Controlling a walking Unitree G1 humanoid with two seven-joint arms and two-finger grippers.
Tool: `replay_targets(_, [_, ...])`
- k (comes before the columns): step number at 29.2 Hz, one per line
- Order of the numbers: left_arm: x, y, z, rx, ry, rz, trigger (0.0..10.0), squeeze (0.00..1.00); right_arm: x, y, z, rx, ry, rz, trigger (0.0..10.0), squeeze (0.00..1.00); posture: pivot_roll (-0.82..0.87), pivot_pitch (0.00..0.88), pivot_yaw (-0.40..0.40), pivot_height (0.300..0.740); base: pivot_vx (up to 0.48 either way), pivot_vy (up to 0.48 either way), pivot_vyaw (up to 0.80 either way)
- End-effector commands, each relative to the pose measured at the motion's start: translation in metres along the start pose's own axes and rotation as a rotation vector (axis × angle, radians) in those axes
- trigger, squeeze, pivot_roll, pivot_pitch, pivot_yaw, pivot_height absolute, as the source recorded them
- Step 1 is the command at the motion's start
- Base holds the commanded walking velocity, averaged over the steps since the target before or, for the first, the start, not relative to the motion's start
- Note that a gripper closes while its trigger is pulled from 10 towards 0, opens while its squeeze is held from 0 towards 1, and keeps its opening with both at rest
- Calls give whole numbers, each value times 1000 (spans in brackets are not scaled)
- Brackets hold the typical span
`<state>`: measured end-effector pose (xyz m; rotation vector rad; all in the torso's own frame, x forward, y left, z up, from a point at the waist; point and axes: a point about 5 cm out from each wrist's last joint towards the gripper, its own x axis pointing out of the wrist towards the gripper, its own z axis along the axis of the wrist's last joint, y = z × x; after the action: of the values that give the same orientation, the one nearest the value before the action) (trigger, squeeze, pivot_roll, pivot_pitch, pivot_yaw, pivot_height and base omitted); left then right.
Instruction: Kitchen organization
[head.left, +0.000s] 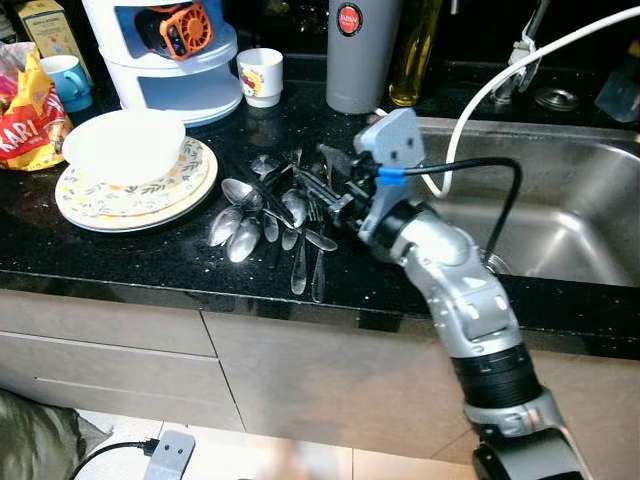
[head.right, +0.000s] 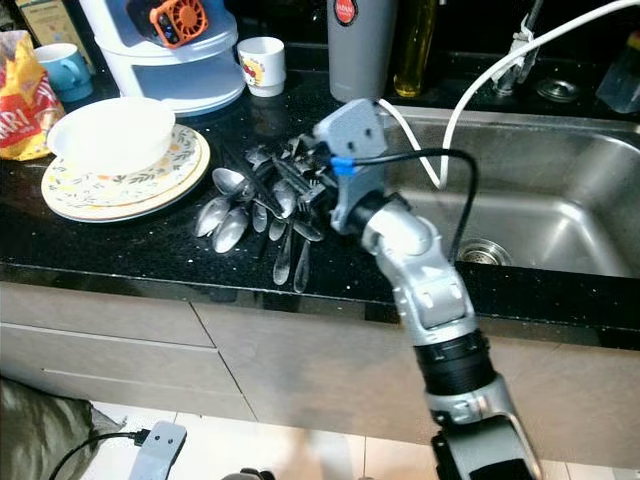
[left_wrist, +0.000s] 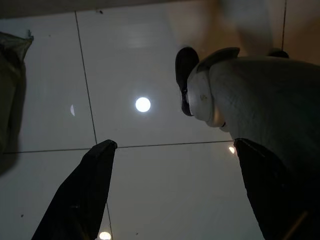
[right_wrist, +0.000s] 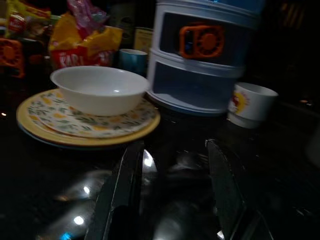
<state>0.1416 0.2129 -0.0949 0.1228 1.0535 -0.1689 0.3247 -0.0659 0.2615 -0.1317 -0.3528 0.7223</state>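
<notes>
**Right gripper low over cutlery pile, nothing grasped**

Reached with right gripper (head.left: 322, 192), fingers (right_wrist: 122, 187) parted, above the spoons and forks (head.left: 270, 215) heaped on black counter (head.left: 130, 250). Pile directly under and just ahead of the tips. Best done by isolating one handle at the heap's edge, then pinching along the stem, not the bowl. Plates with white bowl (right_wrist: 100, 89) beyond the tips. Snack bag (head.left: 25, 125) read "KARI", partly cut off. Left gripper (left_wrist: 170, 195) hung idle, spread, over floor.

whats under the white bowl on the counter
The white bowl sits on a stack of floral plates. The plate centre beneath it is covered, so anything there can't be seen.
</notes>
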Motion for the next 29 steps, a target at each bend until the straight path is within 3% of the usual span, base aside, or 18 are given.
replay_targets(1, [-1, -6, -12, -3, 34, -11, 10000, 0, 5, 3, -2, 2, 26, 1, 10000, 0, 57, 131, -21, 740, 0, 0, 650])
replay_targets(5, [-2, -7, -15, -9, 40, -10, 10000, 0, 5, -4, -5, 7, 56, -56, 10000, 0, 64, 139, -25, 740, 0, 0, 608])
replay_targets(7, [-3, -7, -18, -11, 46, -9, 10000, 0, 2, -20, -9, -34, 119, -147, 10000, 0, 65, 144, -28, 740, 0, 0, 0])
replay_targets(10, [-3, -6, -19, -12, 48, -9, 10000, 0, 1, -24, -9, -41, 129, -164, 10000, 0, 65, 144, -28, 740, 0, 0, 0])
replay_targets(11, [-4, -6, -22, -10, 54, -9, 10000, 0, -2, -29, -8, -111, 173, -146, 10000, 0, 59, 149, -31, 740, 0, 0, 0])
replay_targets(12, [-4, -6, -22, -10, 54, -9, 10000, 0, -2, -29, -8, -111, 173, -146, 10000, 0, 59, 149, -31, 740, 0, 0, 0])
replay_targets(14, [-5, -7, -25, -8, 61, -9, 10000, 0, -7, -31, -10, -206, 267, -109, 10000, 0, 57, 154, -38, 740, 0, 0, 0])
replay_targets(16, [-5, -7, -27, -9, 64, -9, 10000, 0, -10, -31, -12, -228, 318, -82, 10000, 0, 56, 159, -43, 740, 0, 0, 0])
replay_targets(22, [-6, -9, -31, -16, 69, -9, 10000, 0, -20, -29, -8, -203, 371, 6, 10000, 0, 53, 170, -50, 740, 0, 0, 0])
replay_targets(29, [-6, -13, -35, -18, 79, -15, 10000, 0, -18, -44, 20, -65, 259, -39, 10000, 0, 48, 181, -56, 740, 0, 0, 0])
